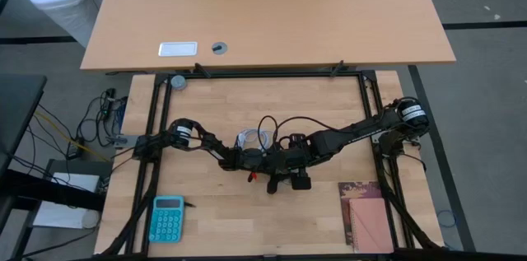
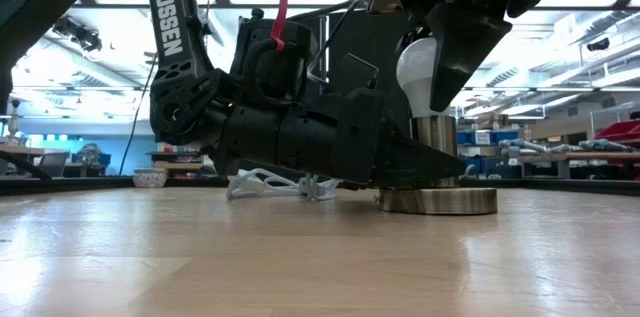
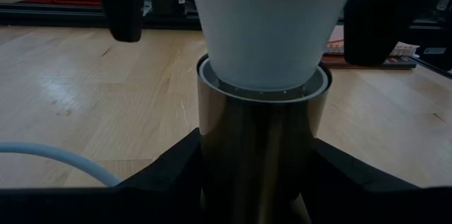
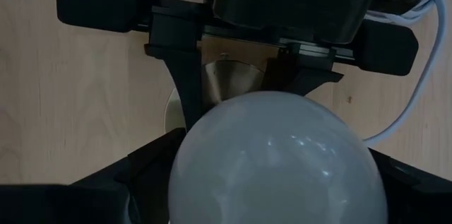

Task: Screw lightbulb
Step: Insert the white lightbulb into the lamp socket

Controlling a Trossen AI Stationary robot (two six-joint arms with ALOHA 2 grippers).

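Note:
The white lightbulb stands upright with its narrow end in the top of a silvery socket tube. The tube rises from a round flat disc that lies on the wooden table. My left gripper lies low and level at the tube and is shut on it. My right gripper comes down from above, its fingers around the bulb's globe. In the high view both grippers meet at mid-table, and they hide the bulb there. My left gripper pinches the socket's upright tube between its two fingers, low on the tube. It comes in level from the table's left side. The socket stands upright on its disc on the table. My right gripper holds the bulb's rounded globe between its two fingers. It comes from above, pointing steeply down. The bulb stands upright, its tapering neck down in the socket's mouth.
A coiled white cable lies just behind the socket on the far side. A turquoise calculator sits near the front left and a stack of books near the front right. Another table stands beyond the far edge.

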